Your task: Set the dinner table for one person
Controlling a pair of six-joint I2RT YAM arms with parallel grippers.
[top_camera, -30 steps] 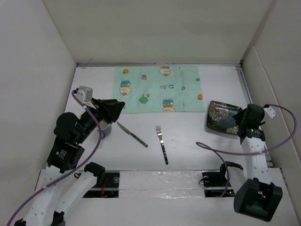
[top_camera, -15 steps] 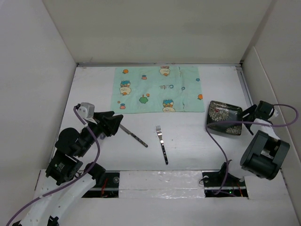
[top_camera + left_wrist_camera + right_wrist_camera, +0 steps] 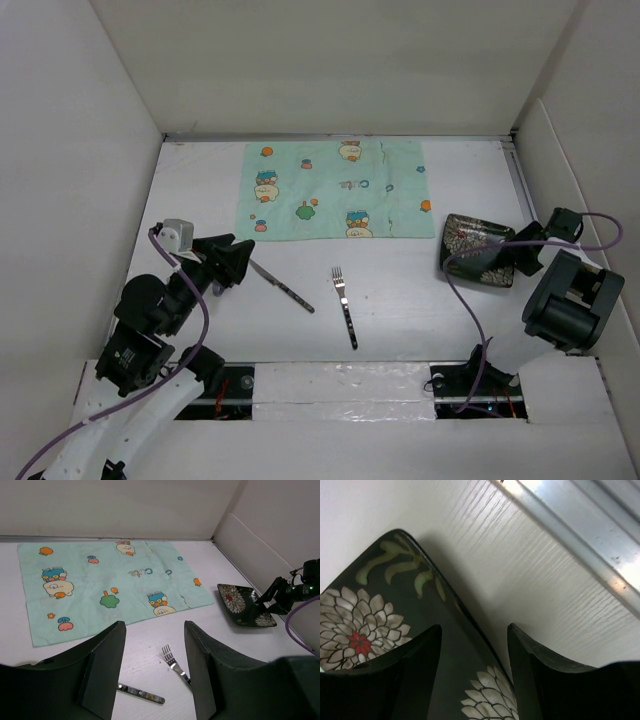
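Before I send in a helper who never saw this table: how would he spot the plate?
On the white table, find the mint-green cartoon cloth at the far side. Just right of its near right corner lies the plate. It alone is dark and flowered; the fork and knife are slim.

Only text I can make out is "cute", in colourful letters on the mint-green cartoon cloth (image 3: 80, 587), a bit right of its middle, near the far side.

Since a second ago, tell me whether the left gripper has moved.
Yes. In the top view the left gripper has slid downward, away from the cloth.
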